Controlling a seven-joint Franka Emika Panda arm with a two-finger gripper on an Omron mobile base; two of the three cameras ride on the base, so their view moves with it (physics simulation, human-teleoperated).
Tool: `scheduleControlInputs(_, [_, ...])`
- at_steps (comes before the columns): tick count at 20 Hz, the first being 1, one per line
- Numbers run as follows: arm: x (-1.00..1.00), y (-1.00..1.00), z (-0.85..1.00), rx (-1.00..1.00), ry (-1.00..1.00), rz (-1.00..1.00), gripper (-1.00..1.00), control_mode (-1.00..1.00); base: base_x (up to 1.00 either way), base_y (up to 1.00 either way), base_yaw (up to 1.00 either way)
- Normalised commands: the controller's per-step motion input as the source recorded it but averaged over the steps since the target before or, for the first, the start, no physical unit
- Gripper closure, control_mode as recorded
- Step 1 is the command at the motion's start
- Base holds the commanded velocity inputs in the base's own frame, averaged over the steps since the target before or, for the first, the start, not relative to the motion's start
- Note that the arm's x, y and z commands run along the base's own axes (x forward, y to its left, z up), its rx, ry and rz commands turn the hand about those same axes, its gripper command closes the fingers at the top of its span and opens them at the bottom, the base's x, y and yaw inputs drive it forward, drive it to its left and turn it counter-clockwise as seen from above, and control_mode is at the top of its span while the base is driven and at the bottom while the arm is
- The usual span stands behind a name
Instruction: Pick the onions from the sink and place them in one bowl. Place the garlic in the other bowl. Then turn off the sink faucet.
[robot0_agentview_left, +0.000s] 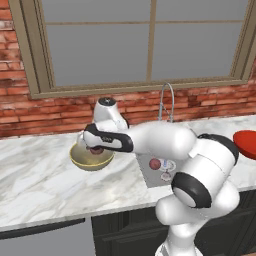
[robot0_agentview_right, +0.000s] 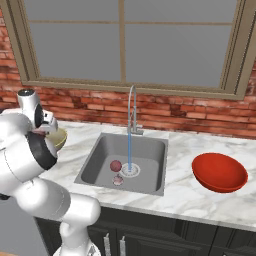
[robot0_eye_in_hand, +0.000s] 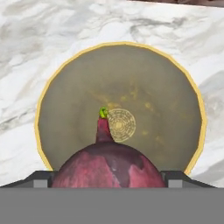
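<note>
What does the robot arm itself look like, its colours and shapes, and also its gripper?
The arm is made of smooth, rounded glossy white segments joined by dark black bands at the joints; a round cap with a dark centre tops one joint. No cables are visible. The gripper has a white body with a black band, and two small dark grey, blocky fingertips.

red bowl (robot0_agentview_left: 246, 143) cropped; pincer (robot0_eye_in_hand: 109, 177) fingertips onion-hidden (robot0_eye_in_hand: 109, 168)

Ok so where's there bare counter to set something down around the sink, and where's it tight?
Bare marble lies between the sink and the yellowish-tan bowl, and in front of that bowl. A narrower strip separates the sink from the red bowl. Crowded: over the tan bowl, where the gripper holds an onion, and the sink floor by the drain.
</note>
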Motion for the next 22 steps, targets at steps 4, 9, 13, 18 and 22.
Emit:
scheduleControlInputs(4, [0.15,0.0,-0.24,-0.02,0.0,0.0,1.0,-1.0,0.0,0.0,0.0])
scheduleControlInputs(9, [0.37,0.02,-0.23,0.0,0.0,0.0,1.0,-1.0,0.0,0.0,0.0])
scheduleControlInputs(13, [0.38,0.22,-0.31,-0.02,0.0,0.0,-1.0,-1.0,0.0,0.0,0.0])
scheduleControlInputs(18, [0.25,0.19,-0.07,0.0,0.0,0.0,-1.0,-1.0,0.0,0.0,0.0])
scheduleControlInputs(22, [0.06,0.02,0.0,0.0,0.0,0.0,-1.0,-1.0,0.0,0.0,0.0])
